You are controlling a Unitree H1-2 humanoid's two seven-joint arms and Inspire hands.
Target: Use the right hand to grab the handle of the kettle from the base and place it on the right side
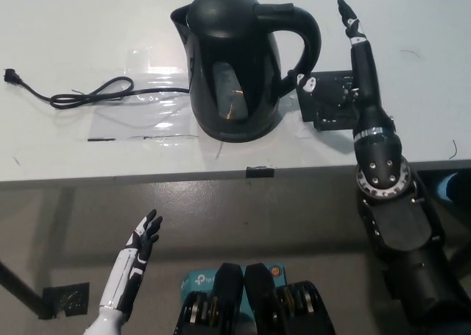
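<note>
My right hand point(358, 70) is spread wide, holding nothing, just right of the kettle point(235, 62) on its base, mid-table. The handle point(305, 48) loop faces it, so I'd move left. Left hand point(140, 247) rests low, open, far.

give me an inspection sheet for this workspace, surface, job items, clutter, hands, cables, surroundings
Surface: white table, with a clear taped film patch left of the kettle.
Job's things: black kettle upright on its base, handle facing the right hand; black taped square to its right.
Clutter: small black tape piece at the table's front edge.
Hands: right hand open above the table, beside the handle, not gripping; left hand open, low, below the table edge.
Cables: black power cord with plug, running left from the kettle.
Surroundings: grey floor with a tape patch.
</note>
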